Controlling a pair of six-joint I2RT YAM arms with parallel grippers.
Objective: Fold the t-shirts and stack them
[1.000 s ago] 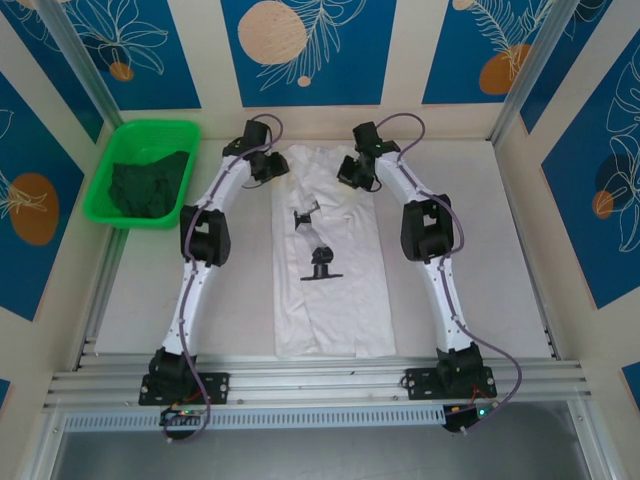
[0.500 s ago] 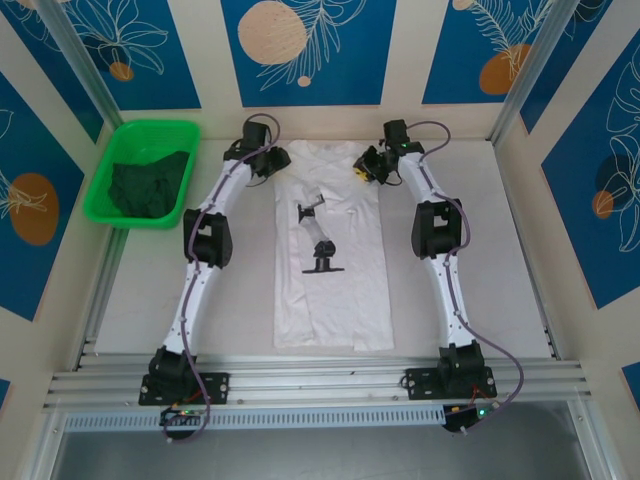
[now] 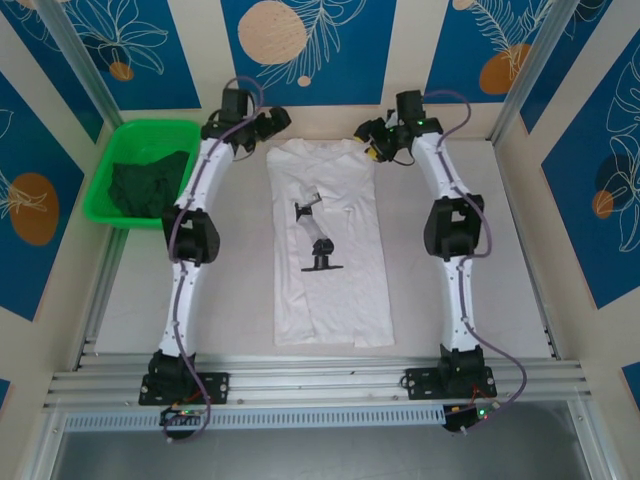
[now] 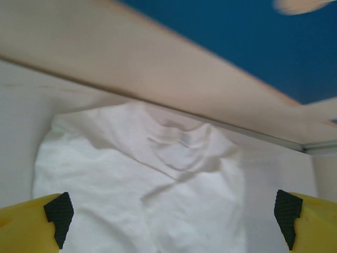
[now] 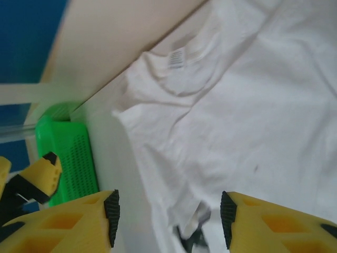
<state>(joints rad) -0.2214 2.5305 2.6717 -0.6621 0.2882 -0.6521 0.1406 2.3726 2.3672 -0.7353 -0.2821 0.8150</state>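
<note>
The white bench [image 3: 500, 260] is enclosed on three sides by walls. The rear wall [image 3: 340, 60] is covered with blue panels printed with white leaf outlines and orange discs, separated by beige strips. The left wall [image 3: 30, 190] and right wall [image 3: 600, 170] are patterned likewise. Slanted aluminium posts [image 3: 72, 62] are set at the far corners. Aluminium rails [image 3: 320, 382] are laid along the bench's near edge. Even, diffuse light is cast throughout.

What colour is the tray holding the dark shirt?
The tray is bright green; clearest in top external view.
</note>
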